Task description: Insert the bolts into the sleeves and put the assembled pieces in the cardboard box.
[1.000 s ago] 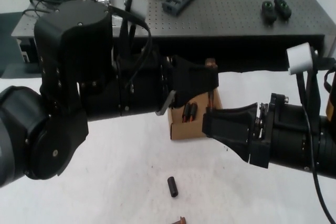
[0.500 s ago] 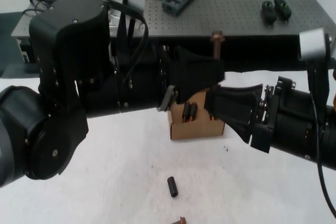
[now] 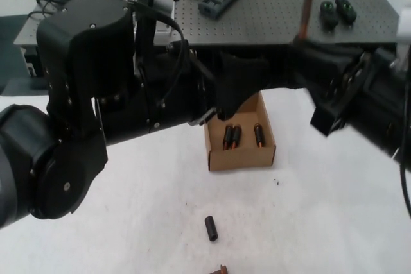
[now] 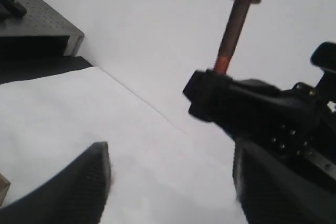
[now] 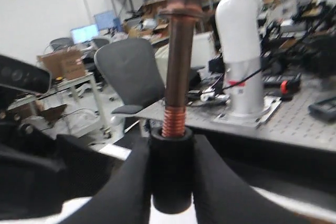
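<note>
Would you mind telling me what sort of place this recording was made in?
Probably a robotics lab: a perforated bench of the optical kind, a white robot arm, and an office chair with a monitor behind.

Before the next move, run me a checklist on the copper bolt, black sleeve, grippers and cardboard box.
1. Right gripper shut on black cylindrical sleeve: ok.
2. Long copper bolt fully seated: not ok, thread shows.
3. Left gripper open, empty: ok.
4. Brown cardboard box has room: ok, three pieces inside.
5. Nothing left loose: not ok, another black sleeve and a second bolt lie on the bench.
</note>
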